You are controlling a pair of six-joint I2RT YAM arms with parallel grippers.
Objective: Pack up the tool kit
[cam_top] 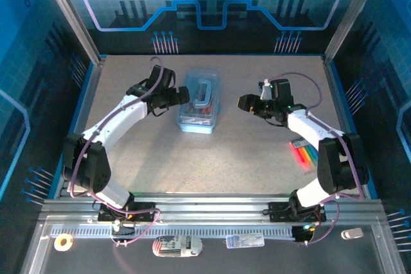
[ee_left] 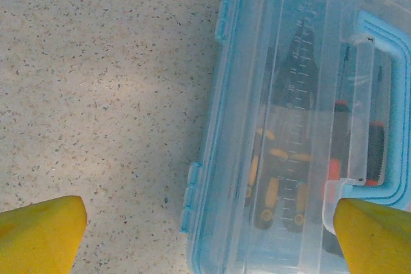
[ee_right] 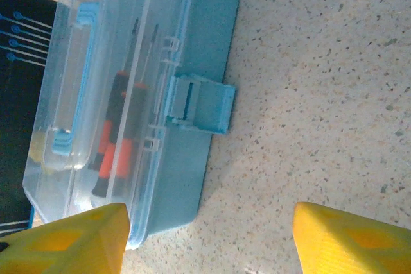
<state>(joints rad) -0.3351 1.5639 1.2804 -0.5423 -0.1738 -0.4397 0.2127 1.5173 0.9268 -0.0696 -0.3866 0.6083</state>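
Note:
The tool kit [cam_top: 199,102] is a pale-blue translucent box in the middle of the table, with its clear lid down and a blue handle [cam_top: 203,91] on top. Screwdrivers with black and orange handles [ee_right: 112,149] show through the lid, and also black and yellow ones [ee_left: 276,184]. A blue latch tab [ee_right: 202,104] juts out from the side facing my right arm. My left gripper [cam_top: 182,97] is open at the hinge side [ee_left: 189,197], one finger [ee_left: 38,235] over the table and the other over the lid. My right gripper [cam_top: 245,102] is open, a little apart from the latch side.
A bunch of coloured pens [cam_top: 305,154] lies on the table beside the right arm. A tape roll [cam_top: 63,242] and small packets [cam_top: 176,245] sit on the front rail. Metal frame posts [cam_top: 70,14] stand at the back corners.

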